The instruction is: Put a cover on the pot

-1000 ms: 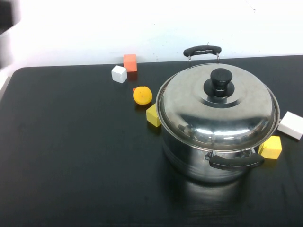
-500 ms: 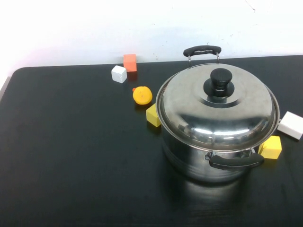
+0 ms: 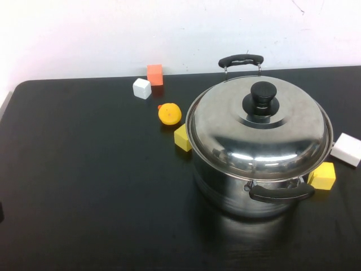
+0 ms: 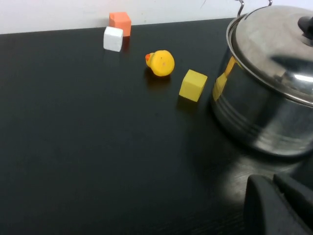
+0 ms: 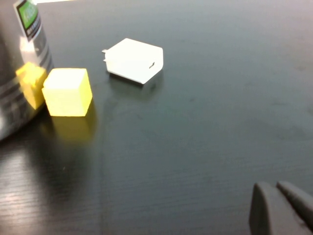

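The stockpot (image 3: 256,169) sits at the right half of the black desk (image 3: 84,186), domed lid (image 3: 259,127) already seated on its rim (job looks done). Left gripper (image 4: 281,203) hangs closed, well away from it; right gripper (image 5: 281,208), closed too, hangs past the yellow block (image 5: 67,91).

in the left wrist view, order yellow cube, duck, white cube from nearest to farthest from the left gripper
From the left gripper, well above the desk and away from the pot:
1. Yellow cube, next to the pot
2. Duck, just beyond it
3. White cube, far back by the wall
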Controlling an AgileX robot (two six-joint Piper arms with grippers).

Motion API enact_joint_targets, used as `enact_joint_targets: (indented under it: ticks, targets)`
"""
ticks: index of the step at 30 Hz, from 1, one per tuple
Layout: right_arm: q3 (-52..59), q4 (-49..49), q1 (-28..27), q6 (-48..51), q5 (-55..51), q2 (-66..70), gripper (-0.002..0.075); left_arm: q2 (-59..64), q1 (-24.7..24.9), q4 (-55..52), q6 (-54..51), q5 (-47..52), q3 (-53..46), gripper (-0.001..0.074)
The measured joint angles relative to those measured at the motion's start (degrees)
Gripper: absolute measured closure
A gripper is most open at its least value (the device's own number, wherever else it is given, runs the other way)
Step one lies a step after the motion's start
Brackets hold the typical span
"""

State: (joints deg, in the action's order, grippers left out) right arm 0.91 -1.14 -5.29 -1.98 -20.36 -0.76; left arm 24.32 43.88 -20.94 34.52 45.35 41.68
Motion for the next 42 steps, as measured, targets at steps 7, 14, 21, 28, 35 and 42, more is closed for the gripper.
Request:
enact_joint_targets:
  ticks: [7, 14, 21, 28, 35, 42]
  targets:
    - [0.00, 0.00, 0.00, 0.00, 0.00, 0.00, 0.0728, -0.39, -2.38, -1.71, -0.47, -7.57, -0.95, 0.0735]
    - [0.00, 0.00, 0.00, 0.00, 0.00, 0.00, 0.0728, -1.28, -16.59, -1.84, -4.54, -29.78, -7.63, 0.0735]
    - [0.00, 0.00, 0.00, 0.00, 0.00, 0.00, 0.0728, -4.90, -31.77, 9.59, -4.66, -36.57, -17.21, 0.0735]
    - [0.00, 0.00, 0.00, 0.00, 0.00, 0.00, 0.0728, -13.41, -38.04, 13.97, -5.41, -36.99, -30.86, 0.0735]
    - [0.00, 0.00, 0.00, 0.00, 0.00, 0.00, 0.0728, -22.62, -38.03, 16.67, -6.22, -34.88, -42.81, 0.0735]
    - [0.00, 0.00, 0.00, 0.00, 0.00, 0.00, 0.0728, -24.82, -38.03, 19.47, -6.78, -27.82, -42.81, 0.0735]
